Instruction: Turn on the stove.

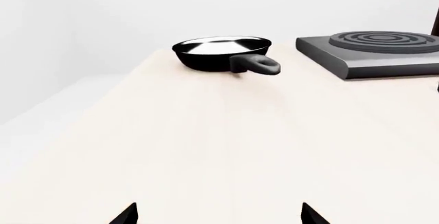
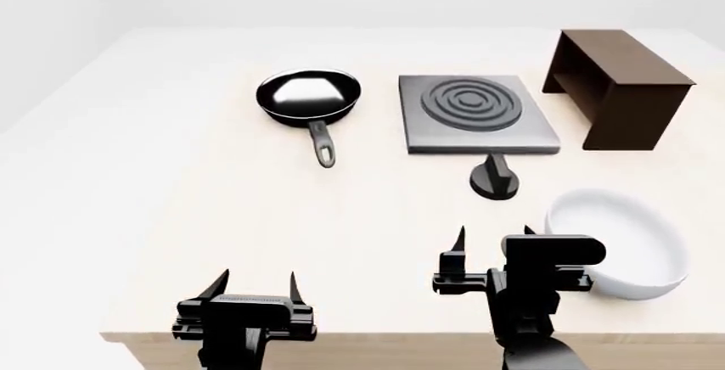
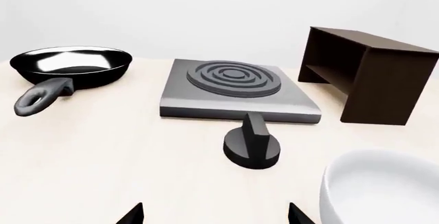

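Both of your grippers sit at the near edge of the table. Your left gripper hangs over bare wood with its fingers spread and nothing between them. Your right gripper is a little farther in, jaws likewise parted and empty; in its wrist view only the two black fingertips show at the frame's edge.

Just beside your right gripper, on its outer side, you have a white bowl. Ahead of that gripper stands the knob, small, black and round, with its ridge pointing toward the hotplate; your gripper is clear of it. Whether the knob touches the plate's front edge is hard to judge from the head view, though your right wrist view suggests a narrow gap.

Beyond the knob lies the stove, a flat grey square with ring burner. To its left rests a black frying pan, handle toward you. To its right stands a dark brown shelf, farthest back.
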Available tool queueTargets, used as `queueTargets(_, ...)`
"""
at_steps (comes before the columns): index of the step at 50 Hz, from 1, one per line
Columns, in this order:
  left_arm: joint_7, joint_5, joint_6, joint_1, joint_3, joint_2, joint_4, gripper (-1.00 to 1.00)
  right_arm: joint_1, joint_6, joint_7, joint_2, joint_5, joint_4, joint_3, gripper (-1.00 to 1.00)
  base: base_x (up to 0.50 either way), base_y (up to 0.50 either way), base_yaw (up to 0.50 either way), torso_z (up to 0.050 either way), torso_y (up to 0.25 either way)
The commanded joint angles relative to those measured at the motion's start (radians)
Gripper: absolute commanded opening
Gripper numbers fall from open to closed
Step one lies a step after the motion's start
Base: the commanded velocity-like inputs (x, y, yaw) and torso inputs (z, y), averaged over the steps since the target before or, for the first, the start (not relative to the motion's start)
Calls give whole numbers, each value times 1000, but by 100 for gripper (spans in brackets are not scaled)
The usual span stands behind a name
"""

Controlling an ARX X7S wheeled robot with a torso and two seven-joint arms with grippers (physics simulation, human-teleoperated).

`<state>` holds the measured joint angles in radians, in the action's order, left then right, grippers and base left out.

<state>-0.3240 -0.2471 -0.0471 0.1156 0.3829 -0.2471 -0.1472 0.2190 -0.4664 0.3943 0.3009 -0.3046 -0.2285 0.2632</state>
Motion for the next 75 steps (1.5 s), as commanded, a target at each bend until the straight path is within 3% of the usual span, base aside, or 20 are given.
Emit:
queueTargets(1,-3,-3,-1,2,3,-2,-1,100,1,3,2,1,-3,5,3,100,94,0,0,0,0)
queueTargets(40,-12,-11,-4,6,14,-9,-5,100,10,-7,18,5,-8,16,14,100,140,0,0,0,0)
queueTargets(75,-16,-20,-9,13,25,-14,-16,100,18,-7,33,4,-12,26,23,100,1,0,0,0,0)
